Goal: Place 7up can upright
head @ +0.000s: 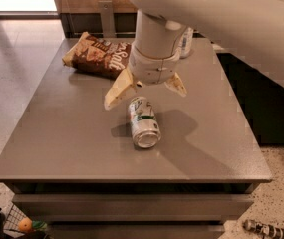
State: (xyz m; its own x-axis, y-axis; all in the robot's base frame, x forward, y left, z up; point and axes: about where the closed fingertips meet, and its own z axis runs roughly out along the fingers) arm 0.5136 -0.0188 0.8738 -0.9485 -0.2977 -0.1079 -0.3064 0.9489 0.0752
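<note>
Gripper (145, 94) hangs just above the far end of the 7up can (142, 121), its 2 fingers spread wide and empty. That can lies on its side mid-table (57, 133), near a chip bag (99, 56).

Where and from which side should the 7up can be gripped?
Across the curved body of the 7up can at mid-length, coming down from above. It lies on its side on the table, one metal end facing the camera, so its left and right flanks are likely the best faces to squeeze. The open gripper hangs above its far end.
</note>
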